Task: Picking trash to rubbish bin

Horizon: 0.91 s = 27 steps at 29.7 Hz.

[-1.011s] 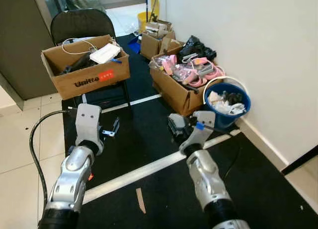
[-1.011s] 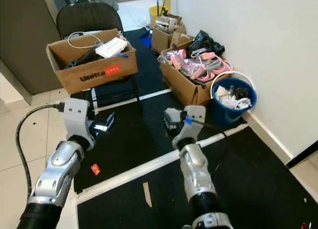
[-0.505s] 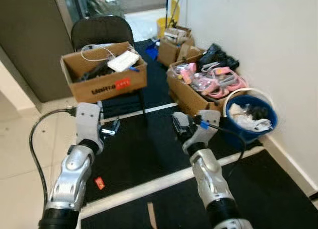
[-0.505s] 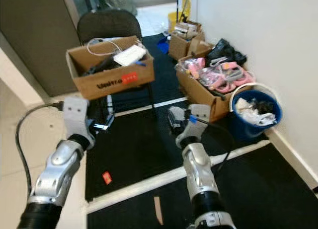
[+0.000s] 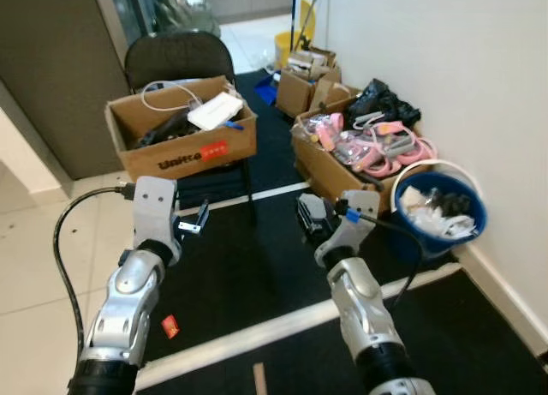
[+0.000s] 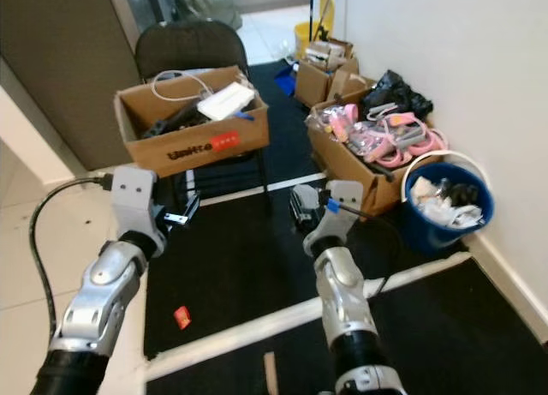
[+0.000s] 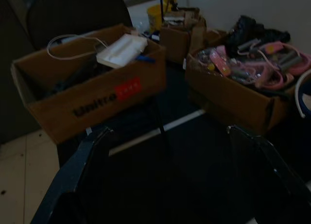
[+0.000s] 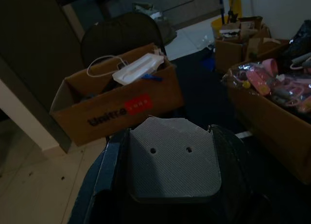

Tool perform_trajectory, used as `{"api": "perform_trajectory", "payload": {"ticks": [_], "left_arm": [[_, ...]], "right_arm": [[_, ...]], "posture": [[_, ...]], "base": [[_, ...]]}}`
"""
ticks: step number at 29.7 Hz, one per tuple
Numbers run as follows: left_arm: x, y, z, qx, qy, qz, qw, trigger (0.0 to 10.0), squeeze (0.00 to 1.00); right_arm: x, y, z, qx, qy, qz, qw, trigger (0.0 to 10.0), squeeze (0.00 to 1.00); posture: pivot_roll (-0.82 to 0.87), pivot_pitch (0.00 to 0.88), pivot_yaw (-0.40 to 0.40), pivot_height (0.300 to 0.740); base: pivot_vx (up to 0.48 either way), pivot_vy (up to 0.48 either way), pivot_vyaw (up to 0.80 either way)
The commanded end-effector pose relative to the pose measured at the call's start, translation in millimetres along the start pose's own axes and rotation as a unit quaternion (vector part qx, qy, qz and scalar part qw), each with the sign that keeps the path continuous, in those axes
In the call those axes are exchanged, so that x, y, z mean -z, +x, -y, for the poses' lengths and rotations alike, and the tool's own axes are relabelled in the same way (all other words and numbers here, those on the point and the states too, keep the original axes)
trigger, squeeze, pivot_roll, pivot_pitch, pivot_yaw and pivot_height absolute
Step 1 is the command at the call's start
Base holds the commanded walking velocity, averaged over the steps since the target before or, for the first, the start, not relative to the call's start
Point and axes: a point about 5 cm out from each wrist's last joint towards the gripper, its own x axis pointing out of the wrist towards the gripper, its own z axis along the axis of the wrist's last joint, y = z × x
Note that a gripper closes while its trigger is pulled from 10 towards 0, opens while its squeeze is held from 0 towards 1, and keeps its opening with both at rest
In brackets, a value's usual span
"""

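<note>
The black floor mat (image 5: 248,266) took up most of the scene, with white tape lines (image 5: 257,331) crossing it and pale floor tiles (image 5: 34,266) off to the robot's left, and a white wall (image 5: 454,61) ran down the right side. A black folding chair (image 5: 175,56) stood at the far end of the mat with an open Unitree cardboard box (image 5: 184,146) sitting on its seat, holding a white device (image 5: 214,112), a white cable and some dark stuff. To the right of that, against the wall, sat a bigger cardboard box (image 5: 338,168) stuffed with pink and grey gear, and a smaller box (image 5: 301,86) plus a yellow bucket (image 5: 289,44) were farther back. The blue rubbish bin (image 5: 441,211) was right by the wall, just beside the pink-gear box, already full of white crumpled trash. Both arms were held up in front of the robot over the mat, well apart from any trash. The left gripper (image 7: 170,175) had its two black fingers (image 7: 77,170) spread wide with nothing between them, going by the left wrist view. The right gripper (image 8: 170,170) had a grey ribbed pad (image 8: 170,161) facing the wrist camera, and its fingers stood apart on either side of the pad. A small red scrap of trash (image 5: 170,327) lay on the mat's left edge near the left arm, and a brown paper strip (image 5: 259,380) lay on the mat on the near side of the tape line, between the arms.
</note>
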Motion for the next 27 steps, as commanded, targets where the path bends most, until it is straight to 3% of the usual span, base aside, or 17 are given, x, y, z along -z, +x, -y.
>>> {"api": "perform_trajectory", "payload": {"ticks": [1,27], "left_arm": [[5.5,-3.1,-5.1,-0.009,0.002,-0.014,1.000,10.0,0.00],[6.6,-1.7,-6.3,-0.008,0.001,-0.020,1.000,10.0,0.00]], "right_arm": [[6.8,-0.8,-8.6,-0.010,0.006,-0.012,1.000,10.0,0.00],[8.9,-5.1,-9.6,-0.012,0.007,-0.017,1.000,10.0,0.00]], "posture": [[0.04,0.132,0.068,0.740],[0.02,0.138,0.070,0.740]], "base": [[0.296,0.000,0.00],[0.297,0.000,0.00]]}}
